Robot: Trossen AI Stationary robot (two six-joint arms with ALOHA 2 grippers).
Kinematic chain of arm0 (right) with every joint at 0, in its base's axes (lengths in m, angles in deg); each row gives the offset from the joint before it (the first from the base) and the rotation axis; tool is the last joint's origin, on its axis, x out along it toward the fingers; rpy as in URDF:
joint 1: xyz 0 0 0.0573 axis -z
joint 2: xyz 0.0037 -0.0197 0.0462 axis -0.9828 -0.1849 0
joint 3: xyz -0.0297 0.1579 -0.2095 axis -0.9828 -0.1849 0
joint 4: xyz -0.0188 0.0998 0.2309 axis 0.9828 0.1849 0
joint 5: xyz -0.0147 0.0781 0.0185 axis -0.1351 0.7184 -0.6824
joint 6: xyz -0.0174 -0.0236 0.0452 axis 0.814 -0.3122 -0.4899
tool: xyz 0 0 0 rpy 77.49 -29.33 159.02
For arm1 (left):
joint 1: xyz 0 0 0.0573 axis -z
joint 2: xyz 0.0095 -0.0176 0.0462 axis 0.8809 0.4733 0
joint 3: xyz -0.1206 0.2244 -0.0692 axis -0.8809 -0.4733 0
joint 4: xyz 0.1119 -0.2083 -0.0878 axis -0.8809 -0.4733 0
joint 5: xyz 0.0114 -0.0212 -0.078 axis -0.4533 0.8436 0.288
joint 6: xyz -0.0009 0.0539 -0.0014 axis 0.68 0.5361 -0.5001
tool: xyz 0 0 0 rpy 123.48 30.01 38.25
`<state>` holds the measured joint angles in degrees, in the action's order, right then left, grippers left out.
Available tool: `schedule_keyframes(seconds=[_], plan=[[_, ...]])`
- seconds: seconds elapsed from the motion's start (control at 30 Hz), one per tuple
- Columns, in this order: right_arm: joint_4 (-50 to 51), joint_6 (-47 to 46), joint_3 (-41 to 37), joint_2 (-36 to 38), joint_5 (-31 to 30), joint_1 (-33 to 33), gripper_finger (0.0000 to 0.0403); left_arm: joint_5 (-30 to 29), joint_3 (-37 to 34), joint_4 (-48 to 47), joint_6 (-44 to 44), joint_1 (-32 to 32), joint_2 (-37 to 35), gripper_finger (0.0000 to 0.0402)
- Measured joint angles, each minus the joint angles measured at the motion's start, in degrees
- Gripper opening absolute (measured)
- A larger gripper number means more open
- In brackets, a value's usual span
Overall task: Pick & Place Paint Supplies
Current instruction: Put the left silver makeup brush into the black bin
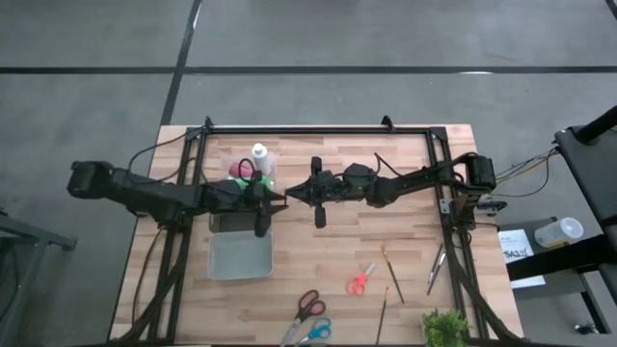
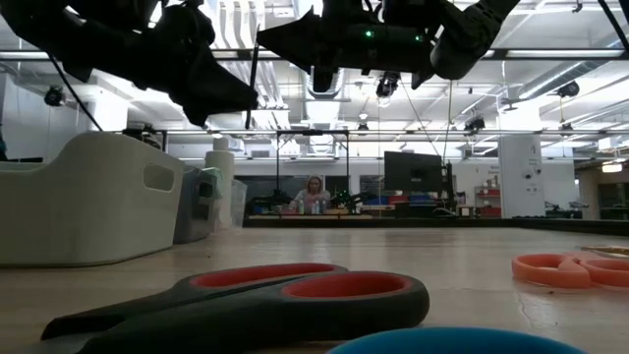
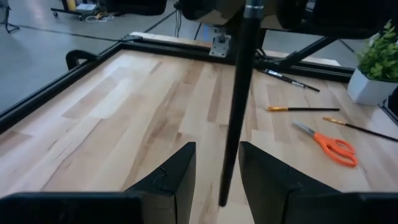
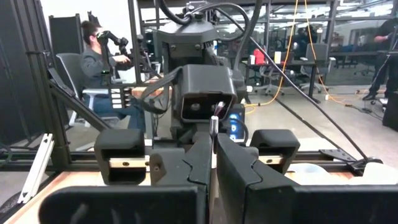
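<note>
Pale wood tabletop (image 1: 405, 226) in workshop, thin dark brush (image 3: 236, 112) pinched upright by right gripper (image 1: 297, 193) mid-table, left gripper (image 1: 275, 200) parted around it.

Both arms stretched toward mid-surface, raised well above it, grippers nearly nose to nose. Left gripper (image 1: 280, 197) points toward the right arm, fingers (image 3: 168, 177) parted with a clear gap — a thin dark rod hangs in that gap, untouched by either finger. Right gripper (image 1: 294, 193) points back at the left arm, fingers (image 4: 239, 171) pressed together on that rod — held upright, its tip poking up between them. Left wrist tilted slightly down, forearm running out to its base at the left edge; right arm mirrors it, wrist level
</note>
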<state>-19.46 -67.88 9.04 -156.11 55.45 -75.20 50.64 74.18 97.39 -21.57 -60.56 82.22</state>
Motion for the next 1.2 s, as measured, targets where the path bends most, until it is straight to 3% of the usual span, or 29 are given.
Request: schedule_keyframes(seconds=[0.57,0.97,1.2], plan=[[0.02,0.00,0.00,0.00,0.00,0.00,0.0012,0.48,0.02,0.28,0.18,-0.07,0.97,0.0125],[0.04,0.00,0.00,0.00,-0.15,0.07,0.0012,0.61,0.02,0.27,1.08,-0.16,0.97,0.0026],[0.04,0.01,0.00,0.00,-0.11,0.04,0.0012,0.57,0.02,0.27,2.84,-0.22,0.97,0.0023]])
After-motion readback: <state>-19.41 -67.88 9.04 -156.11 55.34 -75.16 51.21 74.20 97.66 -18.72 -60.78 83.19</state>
